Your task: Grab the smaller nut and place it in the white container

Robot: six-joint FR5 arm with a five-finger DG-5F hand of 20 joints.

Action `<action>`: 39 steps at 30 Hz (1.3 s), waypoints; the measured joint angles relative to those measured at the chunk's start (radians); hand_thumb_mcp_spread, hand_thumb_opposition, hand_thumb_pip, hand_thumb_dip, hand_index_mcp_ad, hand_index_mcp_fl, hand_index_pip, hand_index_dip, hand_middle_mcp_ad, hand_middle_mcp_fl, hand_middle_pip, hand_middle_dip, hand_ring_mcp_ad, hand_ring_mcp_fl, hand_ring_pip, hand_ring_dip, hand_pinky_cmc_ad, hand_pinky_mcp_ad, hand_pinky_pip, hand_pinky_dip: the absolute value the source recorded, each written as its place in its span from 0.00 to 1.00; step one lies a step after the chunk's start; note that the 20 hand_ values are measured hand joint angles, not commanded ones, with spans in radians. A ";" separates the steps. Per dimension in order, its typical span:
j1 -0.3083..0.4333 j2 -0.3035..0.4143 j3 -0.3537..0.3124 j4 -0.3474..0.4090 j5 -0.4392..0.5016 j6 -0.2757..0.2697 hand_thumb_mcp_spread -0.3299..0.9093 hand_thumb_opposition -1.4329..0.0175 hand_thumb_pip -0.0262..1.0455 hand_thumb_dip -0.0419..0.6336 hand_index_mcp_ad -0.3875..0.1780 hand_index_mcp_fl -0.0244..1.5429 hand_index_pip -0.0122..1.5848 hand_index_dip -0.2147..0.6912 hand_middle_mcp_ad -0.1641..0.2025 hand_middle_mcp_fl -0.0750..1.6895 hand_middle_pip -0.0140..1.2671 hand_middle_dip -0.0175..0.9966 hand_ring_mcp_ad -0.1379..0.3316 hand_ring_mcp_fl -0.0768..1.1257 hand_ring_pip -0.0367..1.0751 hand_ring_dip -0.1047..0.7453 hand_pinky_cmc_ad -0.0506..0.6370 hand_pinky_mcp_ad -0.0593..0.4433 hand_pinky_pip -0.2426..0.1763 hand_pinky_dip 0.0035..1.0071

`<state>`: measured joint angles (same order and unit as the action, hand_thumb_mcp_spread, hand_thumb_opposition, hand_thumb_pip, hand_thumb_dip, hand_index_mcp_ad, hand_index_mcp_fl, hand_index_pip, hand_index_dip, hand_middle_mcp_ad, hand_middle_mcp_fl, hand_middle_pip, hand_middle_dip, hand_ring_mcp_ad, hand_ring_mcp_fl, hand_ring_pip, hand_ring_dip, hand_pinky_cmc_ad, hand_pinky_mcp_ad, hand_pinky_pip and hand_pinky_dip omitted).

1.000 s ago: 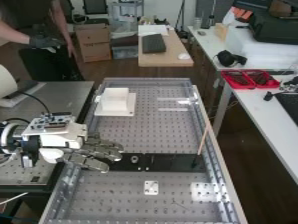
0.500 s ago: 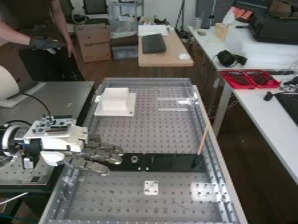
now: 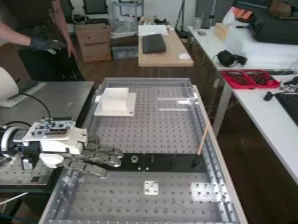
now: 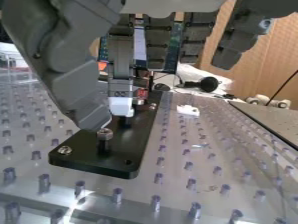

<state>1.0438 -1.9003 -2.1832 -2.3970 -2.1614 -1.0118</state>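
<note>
The hand (image 3: 93, 156) is low over the left end of the black bar in the high view, its fingers loosely extended. In the wrist view the hand (image 4: 73, 75) has its thumb tip close beside the smaller nut (image 4: 104, 133), which sits on its short post; a light-tipped finger points down just beyond it. Whether the thumb touches the nut, I cannot tell. On the bar right of the fingertips stands the larger nut. The white container (image 3: 116, 99) rests on a white plate at the back left of the bench.
The black bar (image 3: 173, 162) crosses the perforated bench, with a thin stick (image 3: 203, 140) rising at its right end. A small white plate (image 3: 151, 188) lies nearer the front. Raised metal rails (image 3: 219, 165) border the bench. Small pegs surround the bar in the wrist view.
In the high view the hand has shifted slightly, its lower fingertip moving a little left and toward the bench's near end. The container and larger nut have not moved.
</note>
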 joint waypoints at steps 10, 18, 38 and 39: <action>0.000 -0.011 0.001 0.006 -0.004 0.007 0.56 0.43 0.78 0.39 0.48 0.02 0.98 0.44 0.54 0.08 0.10 0.23 0.53 0.07 0.11 0.24 0.51 0.55 0.48 0.17; 0.001 -0.021 0.002 0.011 -0.007 0.002 0.56 0.43 0.78 0.39 0.48 0.02 0.98 0.44 0.54 0.08 0.10 0.23 0.53 0.08 0.11 0.24 0.51 0.55 0.48 0.17; -0.009 -0.046 0.018 0.008 -0.029 -0.030 0.58 0.43 0.75 0.39 0.48 0.02 0.98 0.44 0.54 0.08 0.10 0.23 0.53 0.08 0.11 0.24 0.51 0.55 0.48 0.17; -0.010 -0.048 0.019 0.008 -0.030 -0.031 0.58 0.43 0.75 0.39 0.48 0.02 0.98 0.44 0.54 0.08 0.10 0.23 0.53 0.08 0.11 0.24 0.51 0.55 0.48 0.17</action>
<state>1.0341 -1.9483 -2.1638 -2.3893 -2.1910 -1.0427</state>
